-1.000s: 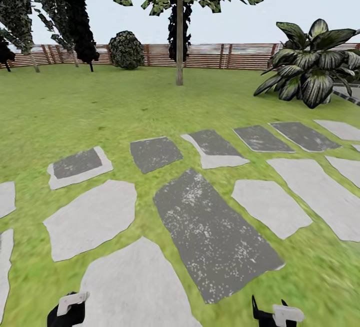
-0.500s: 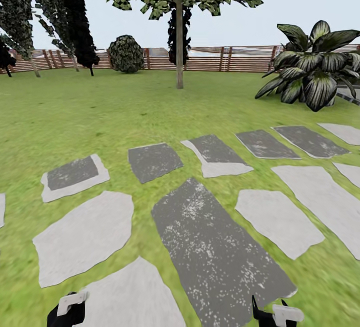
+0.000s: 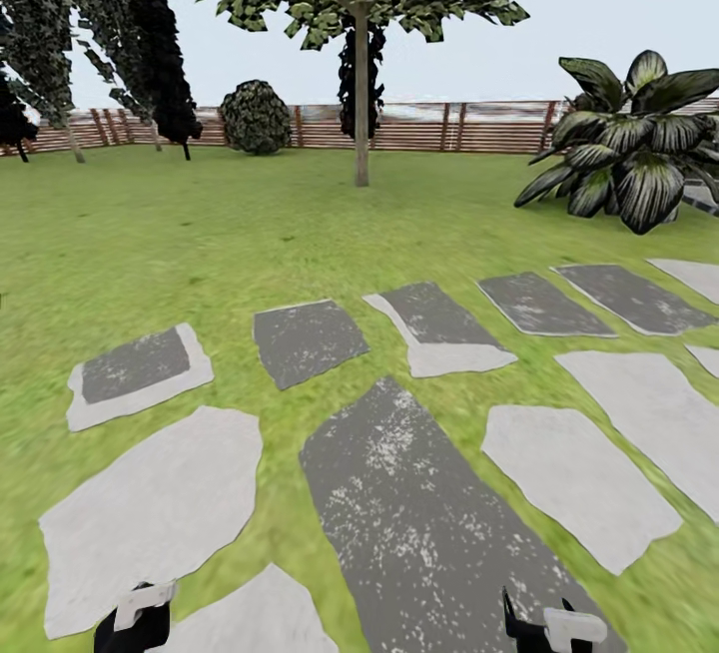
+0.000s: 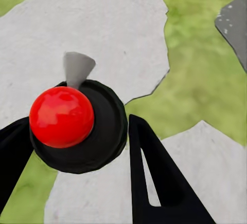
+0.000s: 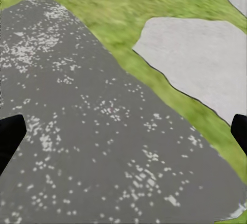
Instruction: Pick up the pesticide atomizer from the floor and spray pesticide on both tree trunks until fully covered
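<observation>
**Atomizer in the left hand, tree across the lawn**

The left hand (image 4: pixel 77 147) is clenched around the small pesticide atomizer with the red round top (image 4: pixel 62 116), above pale grey stepping stones (image 3: pixel 150 508). The right hand (image 5: pixel 123 131) is released, with fingers wide apart over a dark speckled stone slab (image 5: pixel 87 111). A tall tree with a bare grey-tan trunk (image 3: pixel 360 109) stands far ahead on the green lawn (image 3: pixel 250 224), before the brown slat fence (image 3: pixel 419 126).

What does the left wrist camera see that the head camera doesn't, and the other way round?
Left wrist view: up close, a red knob on a black cap, the atomizer, gripped between the left pincer's dark fingers. Head view: the wide garden, with a tall tree, the slat fence and a broad-leaved plant. Both: pale stepping stones set in grass.
</observation>
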Controlling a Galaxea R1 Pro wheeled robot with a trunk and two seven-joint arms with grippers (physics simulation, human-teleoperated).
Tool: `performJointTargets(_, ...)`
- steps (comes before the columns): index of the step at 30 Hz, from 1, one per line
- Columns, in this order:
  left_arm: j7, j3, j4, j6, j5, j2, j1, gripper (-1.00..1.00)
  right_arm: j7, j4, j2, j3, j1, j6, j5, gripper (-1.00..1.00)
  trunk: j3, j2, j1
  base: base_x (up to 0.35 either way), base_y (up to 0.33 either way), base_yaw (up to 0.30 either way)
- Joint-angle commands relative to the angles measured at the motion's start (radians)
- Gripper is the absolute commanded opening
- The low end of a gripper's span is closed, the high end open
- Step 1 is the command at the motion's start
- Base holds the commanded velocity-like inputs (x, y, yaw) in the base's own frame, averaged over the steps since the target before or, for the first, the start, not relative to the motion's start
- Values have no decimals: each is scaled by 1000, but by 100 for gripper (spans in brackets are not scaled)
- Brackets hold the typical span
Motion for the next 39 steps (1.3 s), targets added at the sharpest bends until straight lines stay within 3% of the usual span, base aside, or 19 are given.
performJointTargets(1, -4, 2, 1, -3, 5, 0, -1, -100, -2, 1, 0, 0, 0, -3, 0, 100, 0, 0, 0, 339, 0, 88)
performJointTargets(39, -4, 2, 1, -3, 5, 0, -1, -100, -2, 1, 0, 0, 0, -3, 0, 100, 2, 0, 0, 339, 0, 4)
